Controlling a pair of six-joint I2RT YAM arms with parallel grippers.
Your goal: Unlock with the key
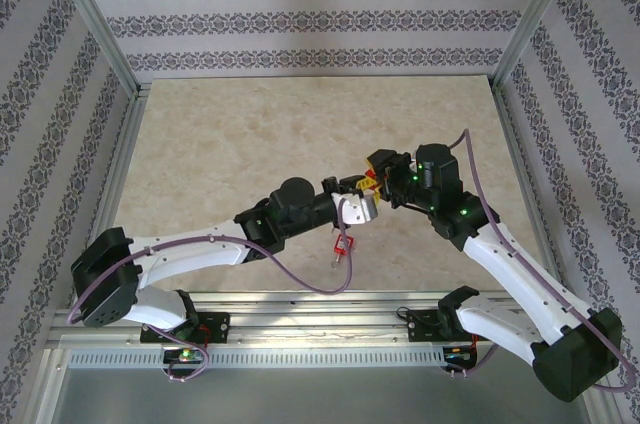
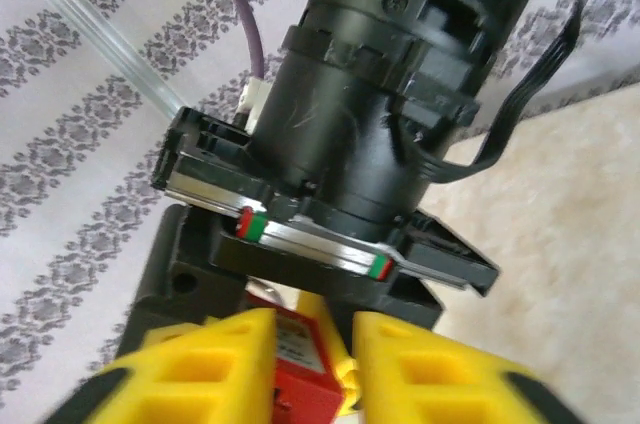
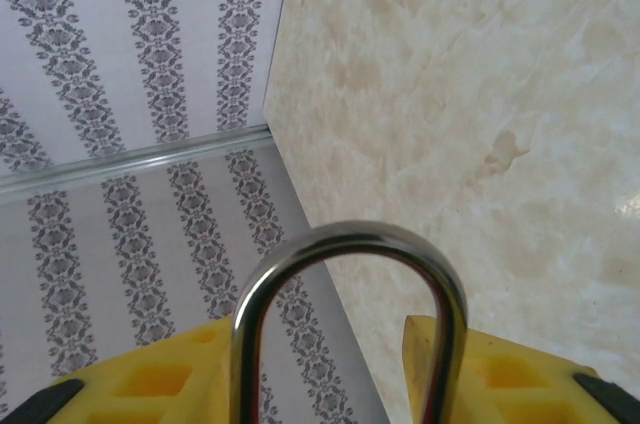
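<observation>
Closest to the lens, the left gripper has its yellow fingers part-way apart, with the body of a red padlock in the gap. Whether they press on it cannot be told. Seen from above, that gripper sits over mid-table, and just on its near side a second red padlock lies on the marbled table. Further right, the right gripper is closed on the first padlock, whose silver shackle arches up between its fingers, the right leg against one of them. The key cannot be picked out for certain: yellow shows where the grippers meet, but key head and finger cannot be told apart there.
</observation>
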